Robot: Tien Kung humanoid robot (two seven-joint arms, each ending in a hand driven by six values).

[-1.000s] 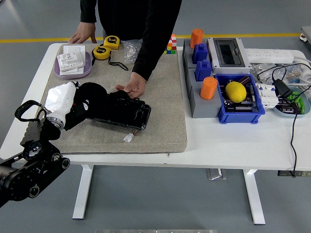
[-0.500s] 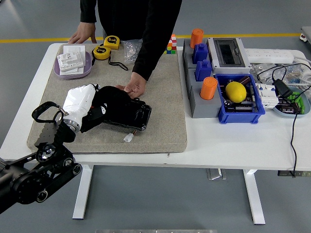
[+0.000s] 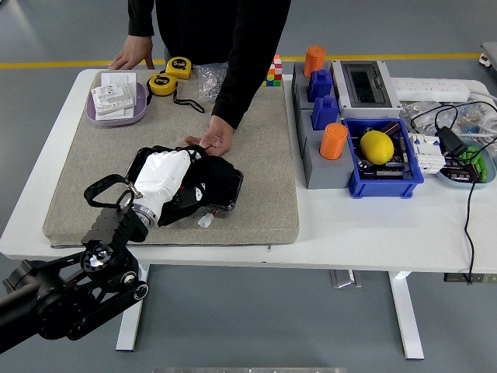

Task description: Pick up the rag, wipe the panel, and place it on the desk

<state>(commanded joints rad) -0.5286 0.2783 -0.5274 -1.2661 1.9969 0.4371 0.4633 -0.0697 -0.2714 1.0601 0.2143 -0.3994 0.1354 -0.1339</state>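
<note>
I see my left hand (image 3: 167, 183) clenched on the black rag (image 3: 208, 180), pressing the panel (image 3: 225, 190) (person's hand (image 3: 211, 141) steadies its 12 o'clock edge).

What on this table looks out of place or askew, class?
The panel lies skewed on the mat, with a loose white connector trailing from its near edge. A person's hand steadies its far side while the left hand presses the rag on it. Nothing looks spilled.
</note>
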